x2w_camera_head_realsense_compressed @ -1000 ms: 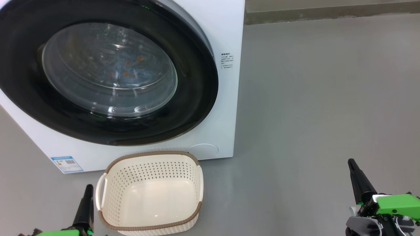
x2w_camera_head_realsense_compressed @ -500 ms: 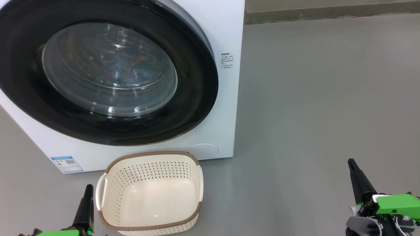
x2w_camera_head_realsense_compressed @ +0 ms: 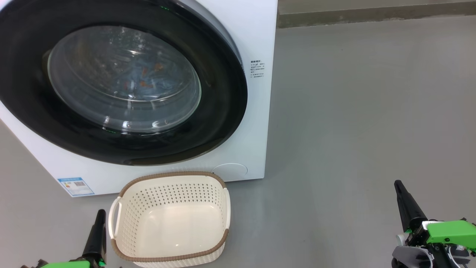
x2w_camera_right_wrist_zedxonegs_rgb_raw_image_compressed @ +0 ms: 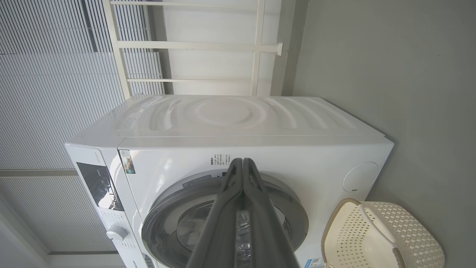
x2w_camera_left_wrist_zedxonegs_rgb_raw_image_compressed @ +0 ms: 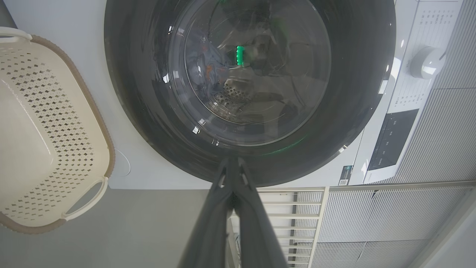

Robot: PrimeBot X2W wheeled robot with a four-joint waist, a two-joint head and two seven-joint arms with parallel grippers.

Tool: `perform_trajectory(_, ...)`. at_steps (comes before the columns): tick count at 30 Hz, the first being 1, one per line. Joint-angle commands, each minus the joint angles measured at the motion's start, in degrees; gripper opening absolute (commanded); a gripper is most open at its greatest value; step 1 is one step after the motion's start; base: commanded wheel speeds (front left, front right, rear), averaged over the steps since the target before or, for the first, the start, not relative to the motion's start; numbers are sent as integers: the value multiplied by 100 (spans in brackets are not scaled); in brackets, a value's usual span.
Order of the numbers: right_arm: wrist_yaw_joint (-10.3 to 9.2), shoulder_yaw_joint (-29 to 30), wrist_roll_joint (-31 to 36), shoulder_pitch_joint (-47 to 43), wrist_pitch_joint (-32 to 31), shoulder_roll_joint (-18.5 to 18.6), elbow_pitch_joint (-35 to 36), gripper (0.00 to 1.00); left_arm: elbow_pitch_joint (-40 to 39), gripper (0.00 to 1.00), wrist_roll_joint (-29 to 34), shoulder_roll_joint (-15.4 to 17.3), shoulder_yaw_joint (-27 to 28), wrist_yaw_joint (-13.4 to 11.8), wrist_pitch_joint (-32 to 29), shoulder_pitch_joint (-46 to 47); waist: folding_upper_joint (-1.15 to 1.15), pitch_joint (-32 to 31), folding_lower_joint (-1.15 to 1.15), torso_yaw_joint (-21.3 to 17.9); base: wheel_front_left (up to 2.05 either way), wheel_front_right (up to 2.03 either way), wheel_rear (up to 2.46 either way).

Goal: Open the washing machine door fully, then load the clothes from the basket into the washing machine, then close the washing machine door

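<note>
The white washing machine (x2w_camera_head_realsense_compressed: 256,123) fills the upper left of the head view. Its round black door (x2w_camera_head_realsense_compressed: 223,111) lies flat against the front. Through the glass window I make out the light blue clothes (x2w_camera_head_realsense_compressed: 143,80) with orange motifs inside the drum. On the floor in front stands the cream basket (x2w_camera_head_realsense_compressed: 171,219), with nothing in it. My left gripper (x2w_camera_head_realsense_compressed: 99,216) is shut, low beside the basket's left handle. My right gripper (x2w_camera_head_realsense_compressed: 398,185) is shut too, far right over bare floor. The wrist views show each pair of fingers (x2w_camera_left_wrist_zedxonegs_rgb_raw_image_compressed: 232,167) pressed together, pointing at the machine (x2w_camera_right_wrist_zedxonegs_rgb_raw_image_compressed: 260,123).
Grey floor (x2w_camera_head_realsense_compressed: 353,111) spreads to the right of the washer, with a dark skirting strip (x2w_camera_head_realsense_compressed: 372,16) at the back. A blue label (x2w_camera_head_realsense_compressed: 75,186) sits at the washer's lower left corner. The control panel and dial (x2w_camera_left_wrist_zedxonegs_rgb_raw_image_compressed: 425,63) show in the left wrist view.
</note>
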State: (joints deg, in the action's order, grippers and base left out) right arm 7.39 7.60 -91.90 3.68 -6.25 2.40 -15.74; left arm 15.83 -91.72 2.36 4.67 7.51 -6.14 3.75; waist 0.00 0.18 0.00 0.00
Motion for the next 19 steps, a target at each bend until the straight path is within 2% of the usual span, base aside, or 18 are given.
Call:
perform_trajectory(1, 10, -108, -28, 250, -24, 48, 172, 0, -180, 0, -46, 52, 184, -2, -34, 243, 0, 0, 0, 0, 0, 0, 0)
perform_trajectory(19, 10, -108, -28, 250, -24, 48, 172, 0, -180, 0, -46, 52, 183, -2, -34, 243, 0, 0, 0, 0, 0, 0, 0)
